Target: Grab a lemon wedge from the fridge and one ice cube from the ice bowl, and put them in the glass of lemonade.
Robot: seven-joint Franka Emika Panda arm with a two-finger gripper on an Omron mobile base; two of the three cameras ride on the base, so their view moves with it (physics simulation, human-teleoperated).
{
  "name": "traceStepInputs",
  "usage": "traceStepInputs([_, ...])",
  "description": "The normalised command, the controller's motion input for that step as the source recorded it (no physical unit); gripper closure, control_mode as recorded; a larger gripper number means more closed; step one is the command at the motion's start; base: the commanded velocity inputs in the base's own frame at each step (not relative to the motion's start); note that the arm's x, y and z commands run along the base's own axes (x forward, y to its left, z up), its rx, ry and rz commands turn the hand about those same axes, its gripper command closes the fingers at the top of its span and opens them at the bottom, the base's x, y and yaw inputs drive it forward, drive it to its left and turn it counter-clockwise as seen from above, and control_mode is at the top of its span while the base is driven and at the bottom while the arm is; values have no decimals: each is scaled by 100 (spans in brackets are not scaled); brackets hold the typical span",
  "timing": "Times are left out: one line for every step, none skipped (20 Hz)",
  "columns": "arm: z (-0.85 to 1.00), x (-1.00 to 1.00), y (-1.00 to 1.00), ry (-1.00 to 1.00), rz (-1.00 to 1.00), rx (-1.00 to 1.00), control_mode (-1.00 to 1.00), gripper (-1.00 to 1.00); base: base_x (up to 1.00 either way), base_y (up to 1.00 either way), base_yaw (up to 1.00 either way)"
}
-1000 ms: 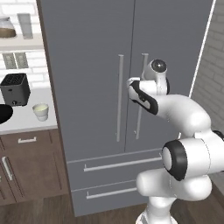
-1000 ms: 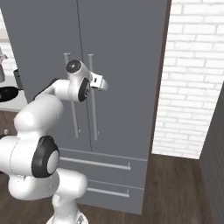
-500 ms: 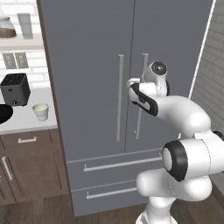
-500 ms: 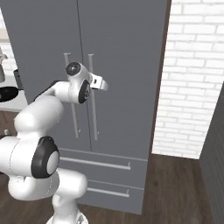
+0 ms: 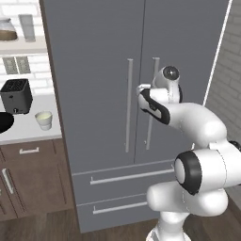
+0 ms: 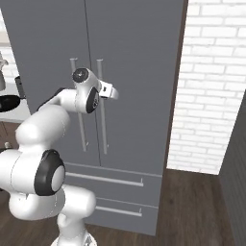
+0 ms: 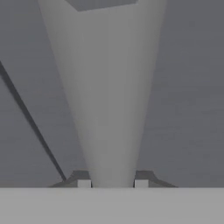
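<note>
Kitchen | fridge (image 5: 99, 70) right-door handle (image 7: 107, 100) between end effector (image 7: 112, 183) fingertips | narrowed onto handle

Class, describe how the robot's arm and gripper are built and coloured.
The arm has glossy white rounded links with black bands and a round dark-grey wrist cap. The gripper has a white hand and two small dark fingertips. No cables or markings show.

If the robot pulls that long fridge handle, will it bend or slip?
Probably not bend: the handle looks like a stiff straight bar. It might slip a little, since it looks smooth. The fridge door is tall, so it likely swings heavily.
</note>
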Motion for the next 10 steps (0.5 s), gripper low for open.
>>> traceStepInputs([0,0,-11,0,0,0,-100,100,0,0,0])
traceStepInputs([0,8,-40,0,0,-1,-100,100,0,0,0])
traceStepInputs([0,0,-55,0,0,-1,-100,100,0,0,0])
traceStepInputs([0,0,-62,-1,0,0,-100,100,0,0,0])
traceStepInputs([0,0,-79,0,-1,0,-100,100,0,0,0])
traceStepInputs([0,-7,-86,-1,-1,0,-100,100,0,0,0])
traceStepInputs([3,-22,-89,0,-1,0,-100,100,0,0,0])
traceStepInputs([9,-34,-93,0,-2,0,-100,100,0,0,0])
traceStepInputs([14,-43,-96,-1,-3,0,-100,100,0,0,0])
traceStepInputs([16,-48,-100,0,-3,0,-100,100,0,0,0])
